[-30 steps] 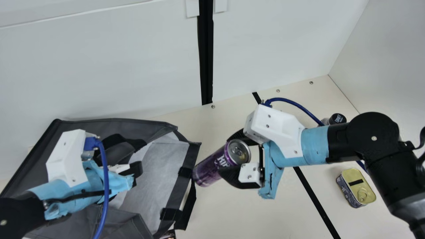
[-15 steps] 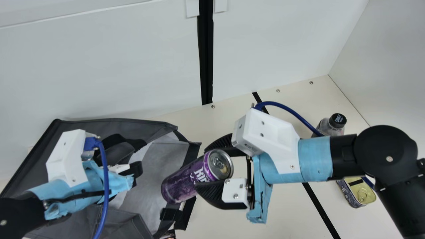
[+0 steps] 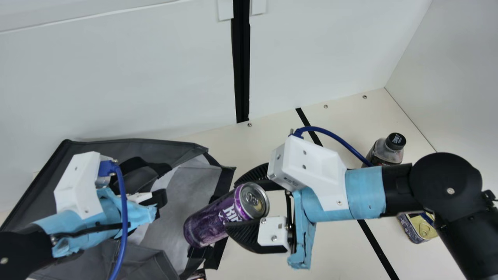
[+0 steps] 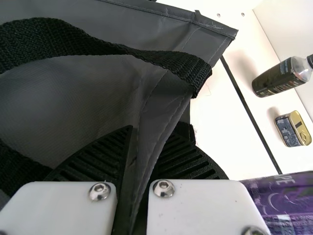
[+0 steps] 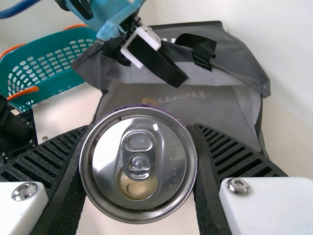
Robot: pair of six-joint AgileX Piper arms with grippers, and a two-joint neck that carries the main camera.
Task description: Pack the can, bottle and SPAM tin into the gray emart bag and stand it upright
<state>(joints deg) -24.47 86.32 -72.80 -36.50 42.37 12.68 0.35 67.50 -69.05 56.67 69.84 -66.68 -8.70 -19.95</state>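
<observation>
In the main view, the gray bag (image 3: 171, 151) lies on the table (image 3: 334, 252) at the lower left, its mouth turned toward the middle of the frame. Our left hand (image 3: 160, 200) is at that mouth. Our right hand (image 3: 238, 208) is near the center, squeezing the purple can (image 3: 210, 221) between its fingers; the can is tilted, its lid toward the upper right and its base overlapping the bag's mouth in the picture. The bottle (image 3: 385, 151) stands at the right, and the tin (image 3: 418, 229) is at the lower right, partly behind our right arm (image 3: 447, 186).

In the left wrist view, we see our left hand (image 4: 149, 142) pinching a fold of the bag, with a black strap (image 4: 181, 66) running above it. The bottle is at the upper right and the tin just below it; the can enters at the lower right.

In the right wrist view, our right hand (image 5: 142, 128) grips the can from both sides, lid facing us. The open bag is beyond, and a teal basket (image 5: 49, 58) sits at the upper left.
</observation>
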